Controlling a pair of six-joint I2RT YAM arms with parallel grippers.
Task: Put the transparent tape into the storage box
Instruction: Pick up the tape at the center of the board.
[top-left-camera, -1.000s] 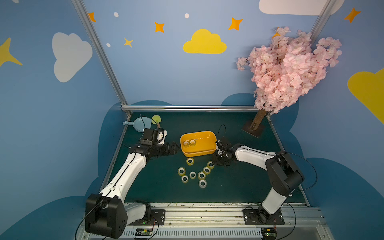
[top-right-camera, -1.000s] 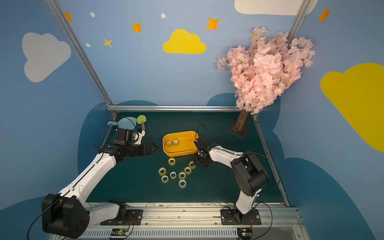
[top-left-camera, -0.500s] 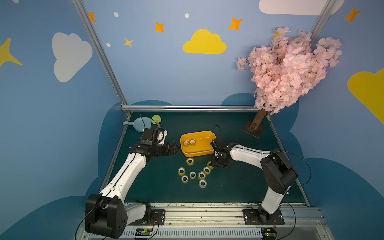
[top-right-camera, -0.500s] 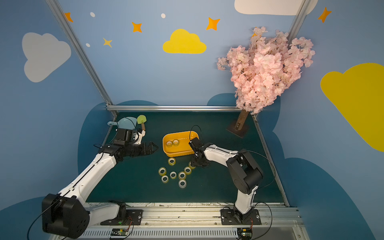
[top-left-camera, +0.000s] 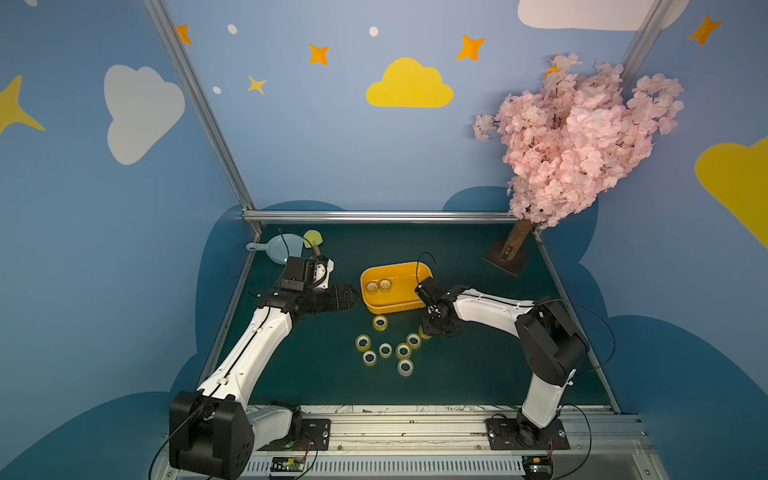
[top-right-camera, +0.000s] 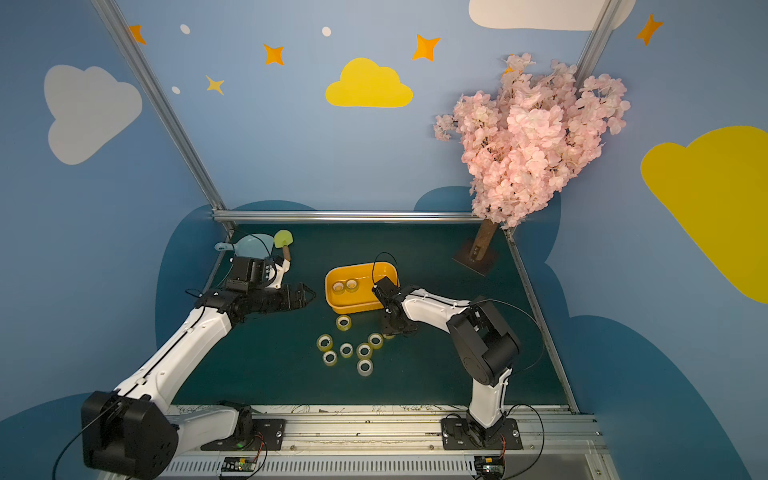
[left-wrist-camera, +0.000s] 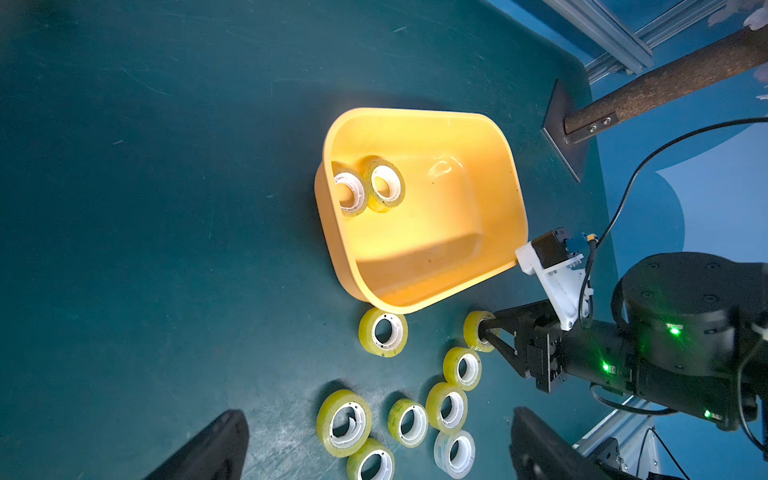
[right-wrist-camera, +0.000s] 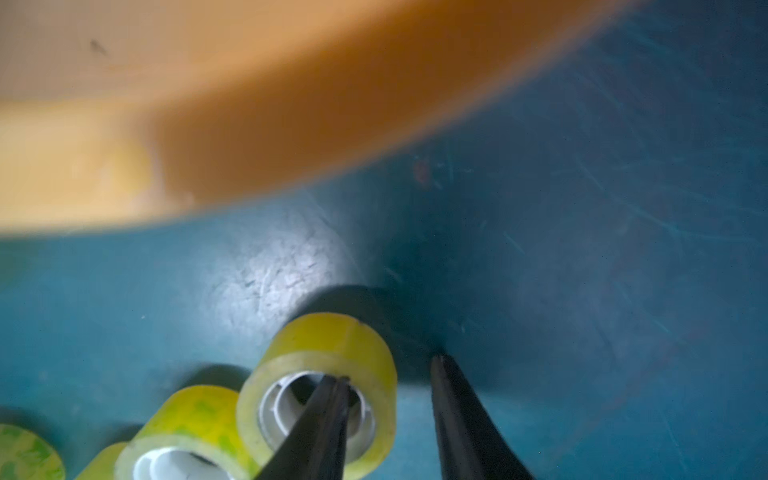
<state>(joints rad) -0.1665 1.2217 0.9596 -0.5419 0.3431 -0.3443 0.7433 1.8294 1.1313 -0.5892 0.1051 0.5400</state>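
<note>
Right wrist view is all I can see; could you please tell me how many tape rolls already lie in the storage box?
Observer: Two rolls lie in the storage box, side by side at the end nearer the left gripper.
Operator: Thank you. How many lie outside it?
Observer: Eight, counting the roll at your right gripper. The others cluster in front of the box, towards the arm bases.
Operator: And is the left gripper busy?
Observer: No, it hangs empty beside the box with its jaws wide open.
</note>
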